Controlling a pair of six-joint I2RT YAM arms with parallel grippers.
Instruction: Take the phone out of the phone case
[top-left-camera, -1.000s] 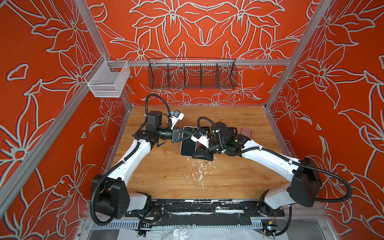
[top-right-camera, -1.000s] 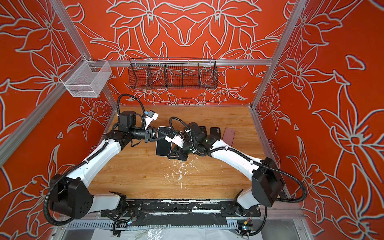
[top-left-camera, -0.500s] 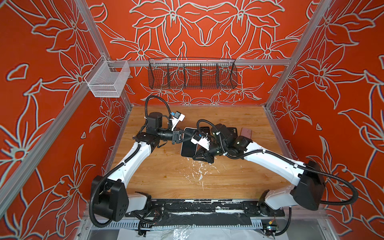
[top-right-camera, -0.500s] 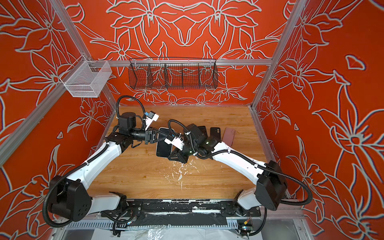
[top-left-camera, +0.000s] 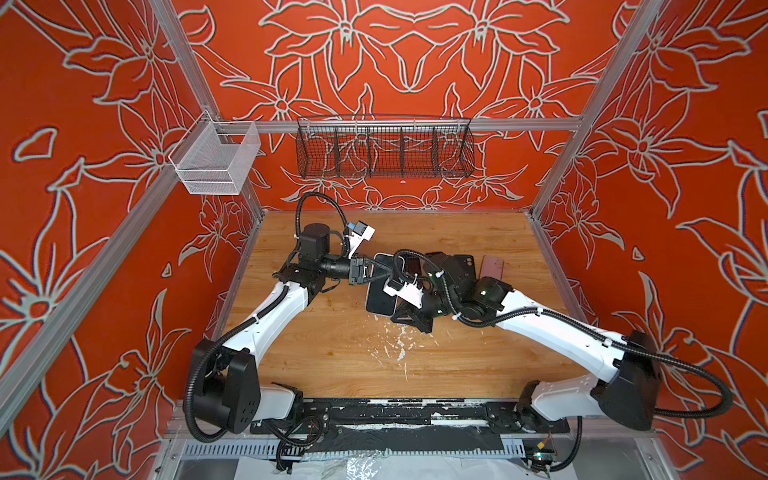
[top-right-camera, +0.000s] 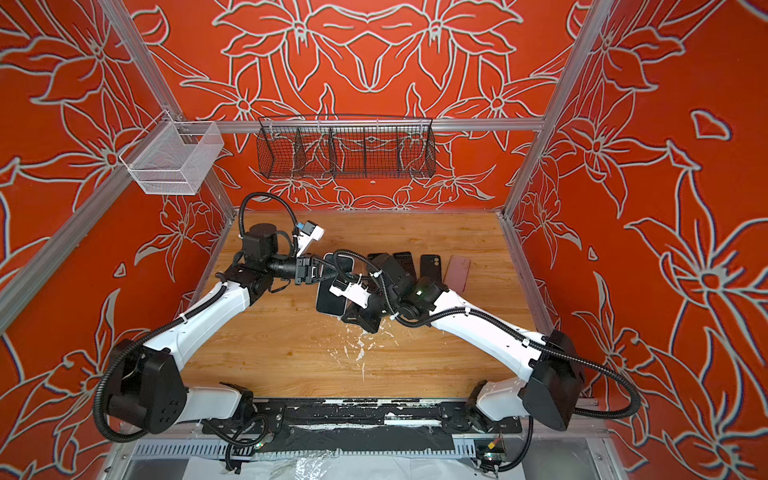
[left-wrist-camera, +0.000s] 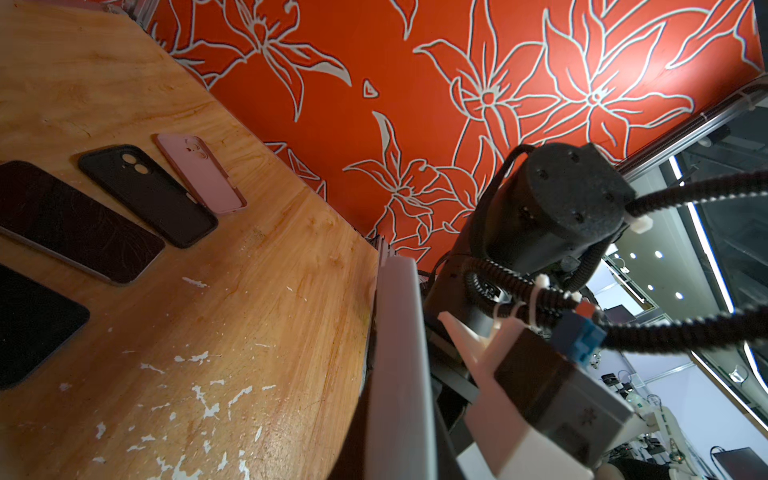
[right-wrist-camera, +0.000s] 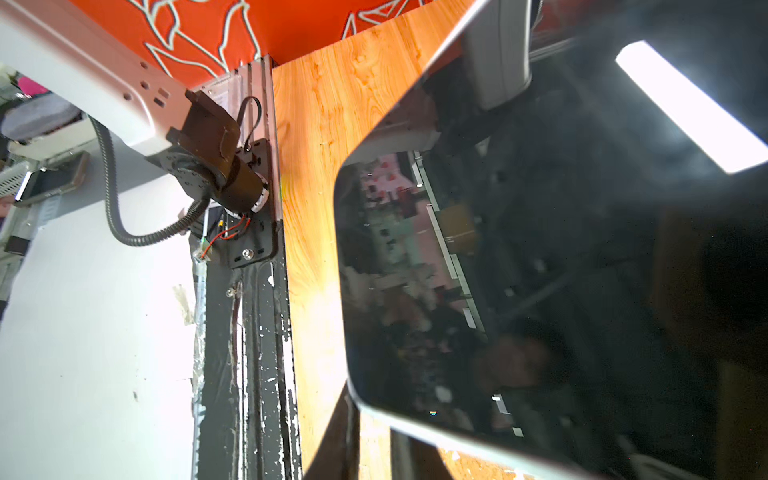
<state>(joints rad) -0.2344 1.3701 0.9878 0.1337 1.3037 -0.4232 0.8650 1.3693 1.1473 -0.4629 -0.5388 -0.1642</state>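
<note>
The phone (top-left-camera: 379, 293) (top-right-camera: 331, 298), dark-screened inside a pale phone case (left-wrist-camera: 399, 365), is at mid table between both grippers. My left gripper (top-left-camera: 368, 272) (top-right-camera: 318, 272) is shut on the case's far left edge, which runs edge-on through its jaws in the left wrist view. My right gripper (top-left-camera: 405, 318) (top-right-camera: 357, 318) is at the phone's near right corner. The right wrist view is filled by the screen (right-wrist-camera: 540, 270) with its pale rim; two dark fingers (right-wrist-camera: 336, 432) stand close together behind that rim, tips hidden.
To the right of the phone lie a dark phone (top-right-camera: 405, 266) (left-wrist-camera: 75, 224), a black case (top-left-camera: 464, 268) (left-wrist-camera: 145, 191) and a pink case (top-left-camera: 492, 269) (left-wrist-camera: 203, 178). A white mesh basket (top-left-camera: 216, 160) and a black wire basket (top-left-camera: 384, 147) hang on the walls.
The right arm's elbow has swung a little to the right while its gripper stays at the phone. The left arm and the phone have hardly moved.
</note>
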